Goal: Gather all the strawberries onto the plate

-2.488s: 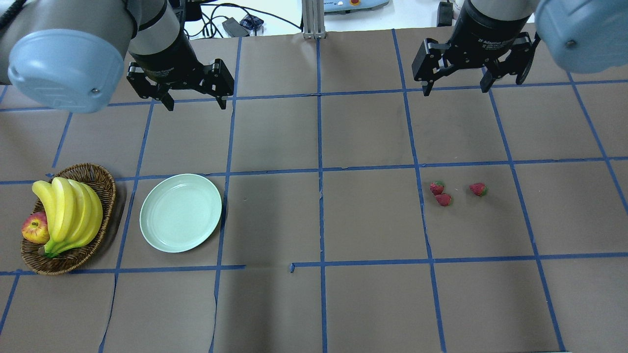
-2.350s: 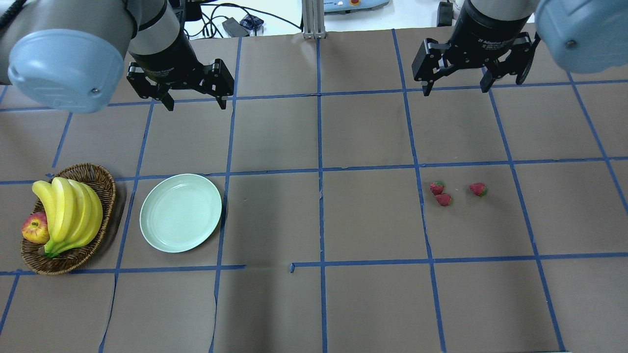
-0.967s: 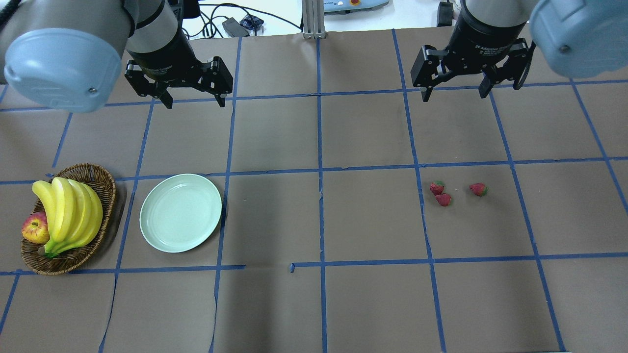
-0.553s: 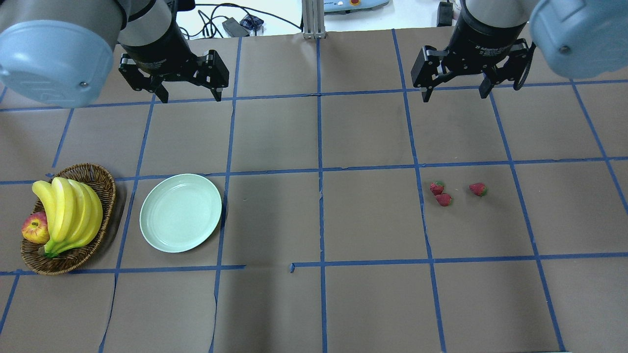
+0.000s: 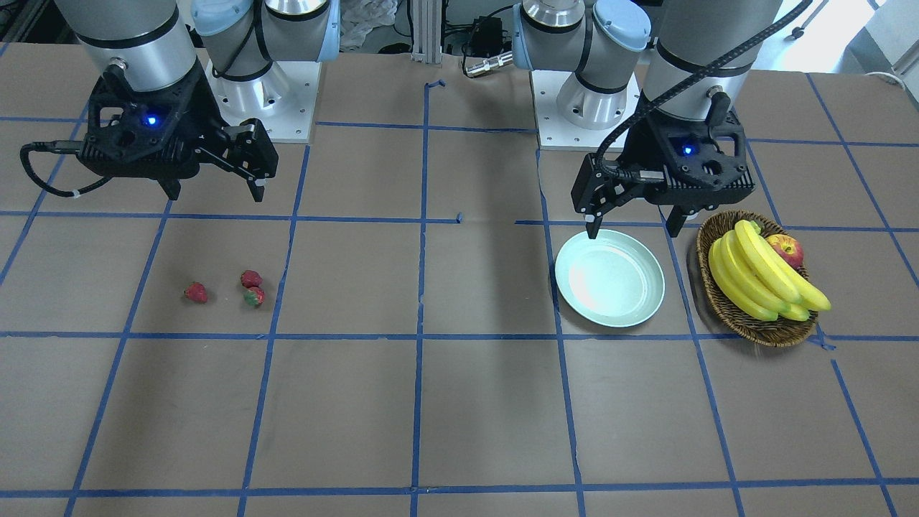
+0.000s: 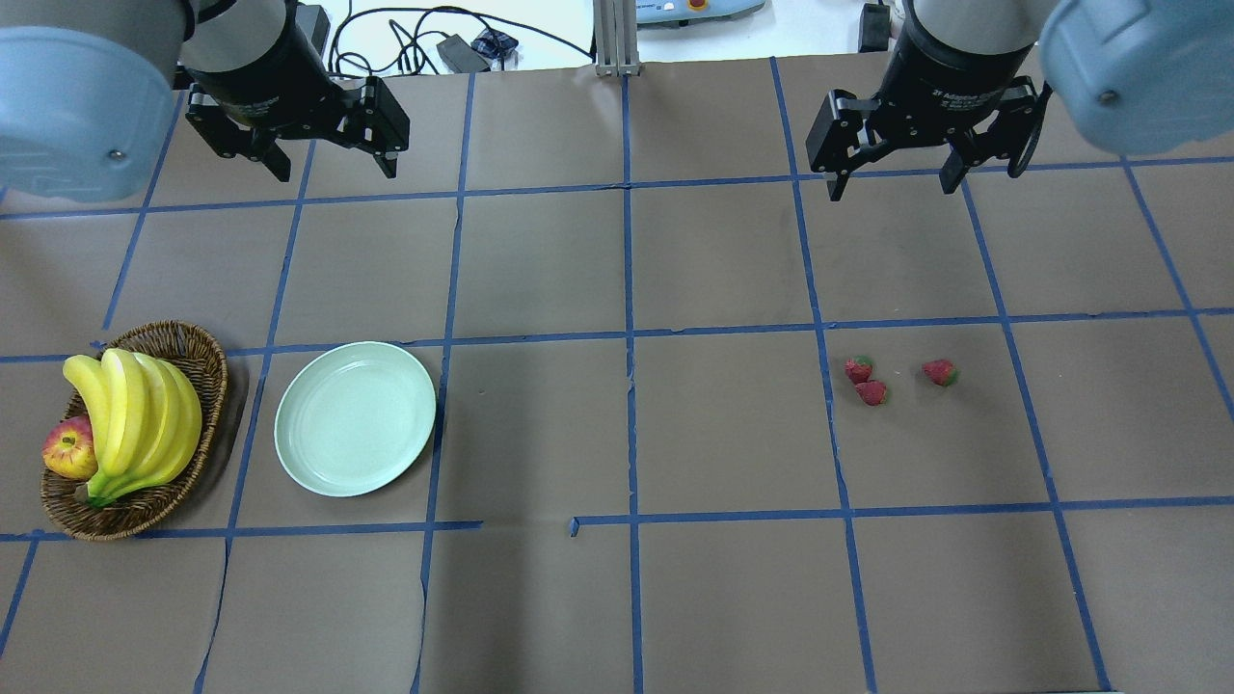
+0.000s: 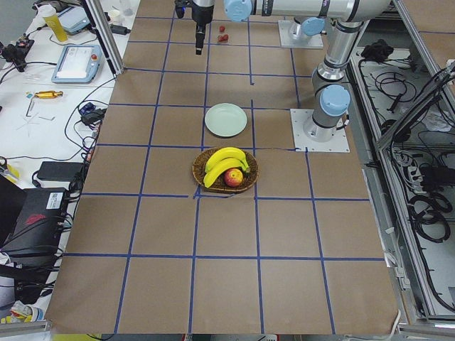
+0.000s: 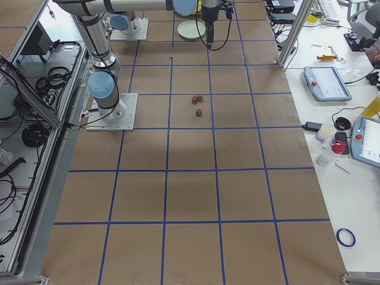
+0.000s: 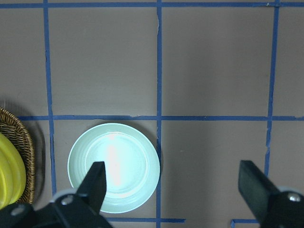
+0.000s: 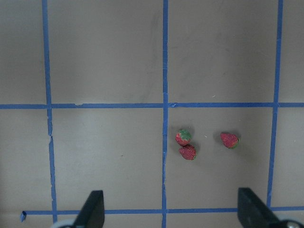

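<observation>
The left gripper (image 6: 335,166) has just slid toward the left edge of the tabletop (image 6: 540,424), fingers spread wide and holding nothing. The right gripper (image 6: 892,186) has barely shifted and is equally wide and empty. So no pickup has begun! Three strawberries (image 6: 871,392), small, red, pitted and green-capped, cluster in the right half. The plate (image 6: 355,418), glossy, shallow and pale mint with a raised rim, waits bare near the left edge.

Left tool (image 6: 337,175), right tool (image 6: 894,191) both raised, jaws spread.
</observation>
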